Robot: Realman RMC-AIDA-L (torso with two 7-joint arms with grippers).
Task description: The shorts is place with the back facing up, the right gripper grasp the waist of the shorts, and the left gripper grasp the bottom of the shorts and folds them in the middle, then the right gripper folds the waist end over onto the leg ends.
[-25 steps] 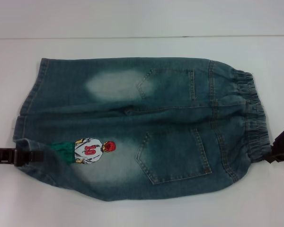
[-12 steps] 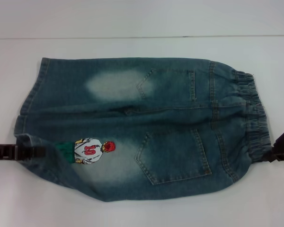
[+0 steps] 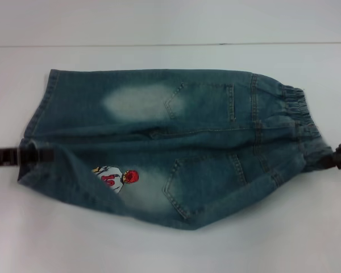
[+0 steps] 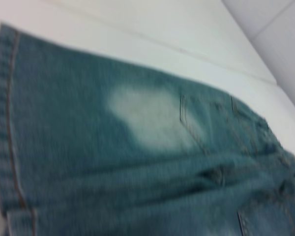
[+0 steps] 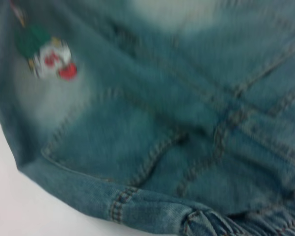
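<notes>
Currently the shorts (image 3: pixel 170 142) lie back-up across the white bench (image 3: pixel 170 23), waist of the shorts (image 3: pixel 304 122) toward the robot's right, leg ends (image 3: pixel 37 122) toward its left. Near long edge is raised off the bench and tilting toward the far half, so this reads as the lengthwise fold in progress.

The left hand (image 3: pixel 24 156) is at the near hem corner and the right hand (image 3: pixel 335 157) at the near waist corner; each looks clamped on denim, since the cloth peaks right at both. Fingers are mostly hidden by fabric, but the left ones are shut and the right ones nearly shut.

Handling: washed denim, soft but with body. It drapes and sags between the two grip points, not slippery, nothing fragile. Probably light for two arms. Best holds are the stitched hem and the gathered elastic band: thicker, won't pull through.

Texture: blue-green wash, pale faded patches, orange topstitching, back pockets, embroidered player (image 3: pixel 116 177) partly rolled under the lifted edge.
</notes>
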